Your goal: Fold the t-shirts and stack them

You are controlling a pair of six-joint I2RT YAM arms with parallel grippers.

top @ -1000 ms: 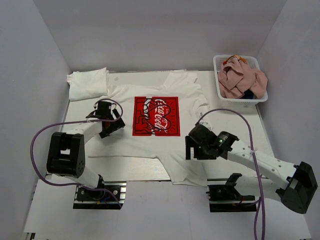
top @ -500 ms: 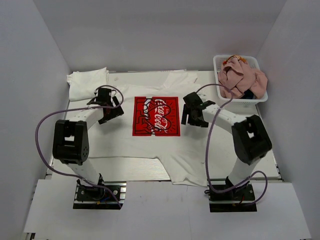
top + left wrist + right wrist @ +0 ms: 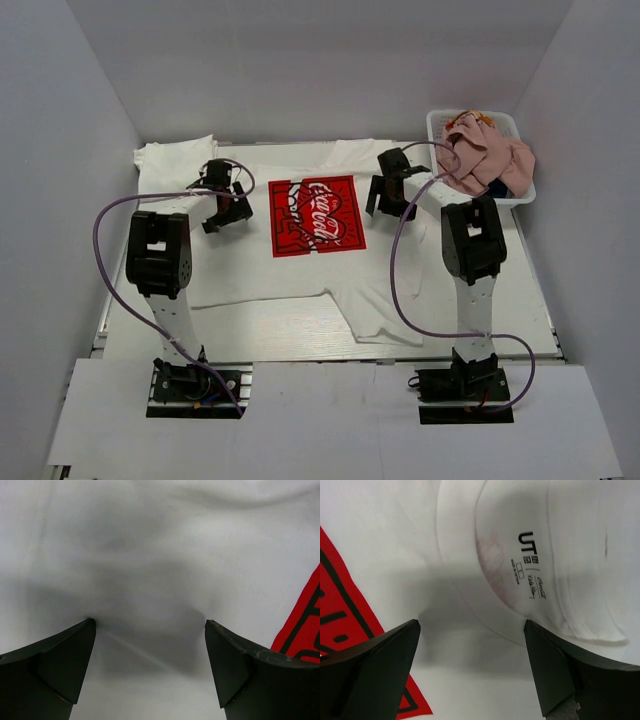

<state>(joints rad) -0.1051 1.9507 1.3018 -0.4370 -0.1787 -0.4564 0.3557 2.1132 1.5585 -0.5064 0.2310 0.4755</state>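
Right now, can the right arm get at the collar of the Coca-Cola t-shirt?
Probably yes: the right gripper is open just above the collar, its neck label showing between the fingers, with nothing in between.

Table [image 3: 262, 332] w/ Coca-Cola tee [image 3: 300, 270] spread flat, folded white tee [image 3: 165, 165], basket [image 3: 432, 125] back-right.

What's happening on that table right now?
Left gripper open, right gripper open, both low over the Coca-Cola shirt. Shirt spread flat, unfolded. Nothing blocking.
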